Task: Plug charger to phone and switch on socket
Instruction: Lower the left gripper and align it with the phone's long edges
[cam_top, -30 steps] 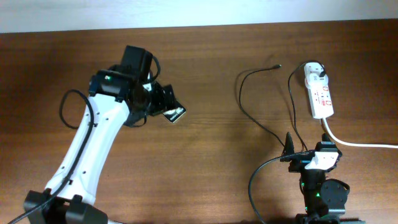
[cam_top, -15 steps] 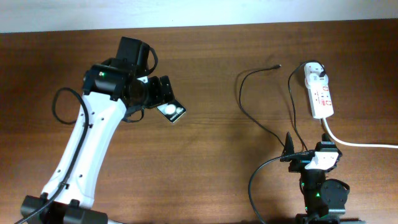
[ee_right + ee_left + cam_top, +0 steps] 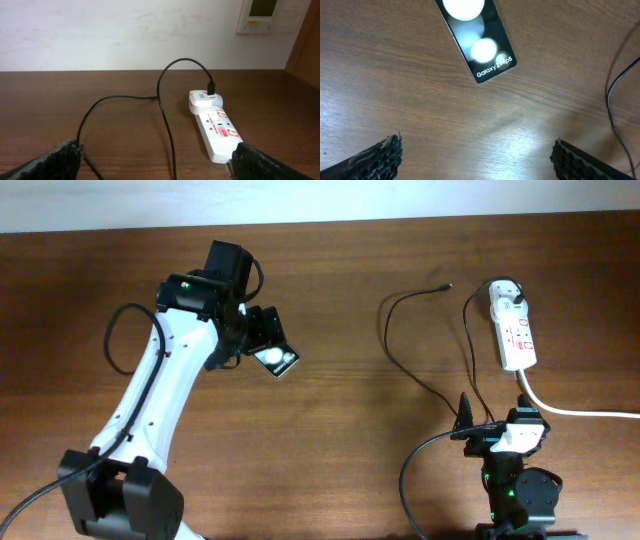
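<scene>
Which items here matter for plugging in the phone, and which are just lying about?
Job: phone, charger cable, white adapter, power strip.
Just there: wall control panel, robot's own black cable.

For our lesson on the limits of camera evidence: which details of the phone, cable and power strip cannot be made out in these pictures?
- Phone: in the left wrist view the top edge cuts off its far end; in the overhead view the left gripper covers part of it. No charging port shows in either view.
- Power strip: overhead, too small to tell whether it is switched on.
- Cable tip: overhead, too small to tell its shape.
</scene>
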